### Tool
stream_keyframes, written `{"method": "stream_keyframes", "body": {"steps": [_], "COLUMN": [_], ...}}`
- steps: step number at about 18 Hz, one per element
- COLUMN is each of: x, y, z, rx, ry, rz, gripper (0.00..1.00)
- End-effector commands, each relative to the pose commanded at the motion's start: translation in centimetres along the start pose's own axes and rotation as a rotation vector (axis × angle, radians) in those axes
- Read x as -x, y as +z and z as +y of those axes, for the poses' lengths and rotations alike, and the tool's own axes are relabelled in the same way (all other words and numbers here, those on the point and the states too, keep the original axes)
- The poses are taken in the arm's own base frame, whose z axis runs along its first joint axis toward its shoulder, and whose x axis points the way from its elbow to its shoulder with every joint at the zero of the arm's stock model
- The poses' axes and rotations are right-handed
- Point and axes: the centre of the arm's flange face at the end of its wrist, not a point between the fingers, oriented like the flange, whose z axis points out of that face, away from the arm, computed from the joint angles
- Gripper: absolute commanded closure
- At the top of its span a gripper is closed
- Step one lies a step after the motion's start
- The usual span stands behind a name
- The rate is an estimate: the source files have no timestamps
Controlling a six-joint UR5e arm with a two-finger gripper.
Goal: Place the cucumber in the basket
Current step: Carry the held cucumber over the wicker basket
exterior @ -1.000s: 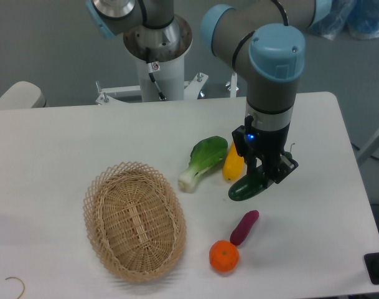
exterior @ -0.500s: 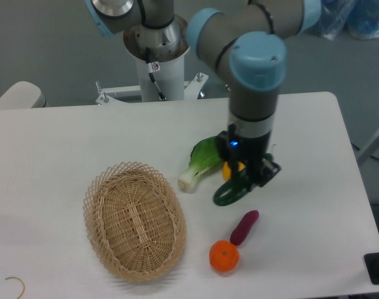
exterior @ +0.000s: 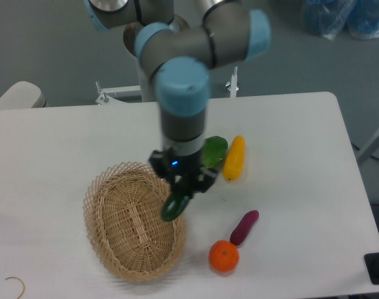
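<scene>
a: over the right edge of the basket (exterior: 124, 240), the cucumber (exterior: 174, 207) hangs off the table (exterior: 65, 143), dark green and glossy, tilted with its lower end down-left.

b: held how?

a: the pincer (exterior: 184, 190) is pinching the cucumber at its upper end, fingers pressed against it. the lower end sits in line with the basket's right wall; whether it touches the wicker i cannot tell.

b: basket itself?

a: oval, tan, woven, looped rim, lying on the front-left part of the table. nothing visible inside it apart from the weave.

b: arm?

a: grey links with light blue caps, wrist pointing straight down above the basket's right rim. a small blue light shows on the wrist just above the pincer.

b: what lies around?

a: just behind the wrist, a green leaf of bok choy (exterior: 214, 149), mostly hidden by the arm. beside that, to the right, a yellow vegetable (exterior: 234, 158), long and upright-slanted on the table. nearer the front, a small purple piece (exterior: 244, 227), lying at a slant, and just below-left of it an orange (exterior: 223, 256). orange and purple piece are near each other, apart from the basket.

b: anything else?

a: a thin tan hook shape (exterior: 16, 284) at the front-left corner of the table, well apart from the rest.
</scene>
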Motion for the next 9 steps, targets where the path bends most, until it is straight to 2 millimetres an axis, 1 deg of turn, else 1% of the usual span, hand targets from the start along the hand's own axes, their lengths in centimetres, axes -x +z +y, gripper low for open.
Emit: {"method": "stream_keyframes", "body": {"steps": [1, 2, 4, 6, 7, 8, 9], "x": [-0.5, -0.9, -2.8, -3.5, -4.4, -4.9, -4.9], "y": [0.4, 1.2, 3.1, 3.6, 4.7, 5.7, 6.8], "z": [-0.1, 0.3, 0.7, 0.4, 0.2, 0.0, -0.2], "rx": [-0.005, 0.010, 0.026, -0.006, -0.002, 0.005, 0.017], "ry": [-0.022, -0.049, -0.069, -0.099, -0.101, -0.110, -0.114], "rz": [-0.016, -0.022, -0.026, -0.043, -0.040, -0.043, -0.062], "gripper": [0.69, 0.69, 0.69, 0.69, 0.69, 0.69, 0.69]}}
